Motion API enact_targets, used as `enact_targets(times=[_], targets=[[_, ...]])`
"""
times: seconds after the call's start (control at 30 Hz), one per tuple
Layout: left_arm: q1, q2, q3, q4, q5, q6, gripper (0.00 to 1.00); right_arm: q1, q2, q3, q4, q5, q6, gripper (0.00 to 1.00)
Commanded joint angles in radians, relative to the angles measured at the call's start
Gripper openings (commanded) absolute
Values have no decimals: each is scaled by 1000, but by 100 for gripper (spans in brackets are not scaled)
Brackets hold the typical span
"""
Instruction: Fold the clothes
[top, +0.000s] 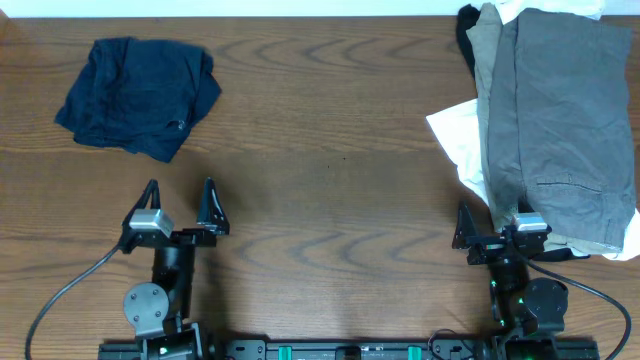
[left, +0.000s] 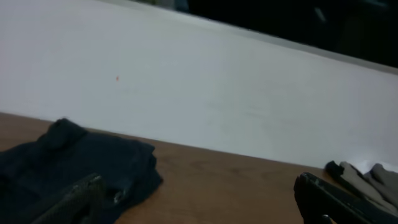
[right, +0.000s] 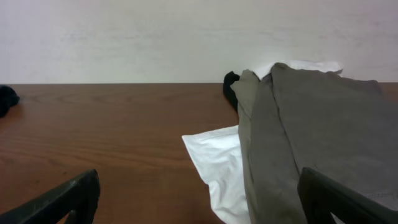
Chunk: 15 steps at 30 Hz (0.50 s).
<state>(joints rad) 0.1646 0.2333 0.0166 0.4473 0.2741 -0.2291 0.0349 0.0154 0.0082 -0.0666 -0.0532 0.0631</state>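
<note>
We show the left claw (top: 180, 190) high above the desk (top: 330, 150), jaws spread and empty, the navy garment (top: 135, 95) ahead and slightly left of it. The right claw (top: 492, 215), equally spread, sits at the near edge of the stacked clothes (top: 560, 110).

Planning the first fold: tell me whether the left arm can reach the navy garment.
Probably yes: the navy garment lies just beyond the left gripper, jaws open, with only bare table between.
</note>
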Motion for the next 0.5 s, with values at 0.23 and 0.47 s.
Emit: enact_targets(times=[0.23,0.47], targets=[[-103,-192,-13,-232,-161,-20,98,-8,-7,-3,-3,-4,-12,99],[-185,-232,-13,-328,-276,-19,98,-8,-7,-3,-3,-4,-12,99]])
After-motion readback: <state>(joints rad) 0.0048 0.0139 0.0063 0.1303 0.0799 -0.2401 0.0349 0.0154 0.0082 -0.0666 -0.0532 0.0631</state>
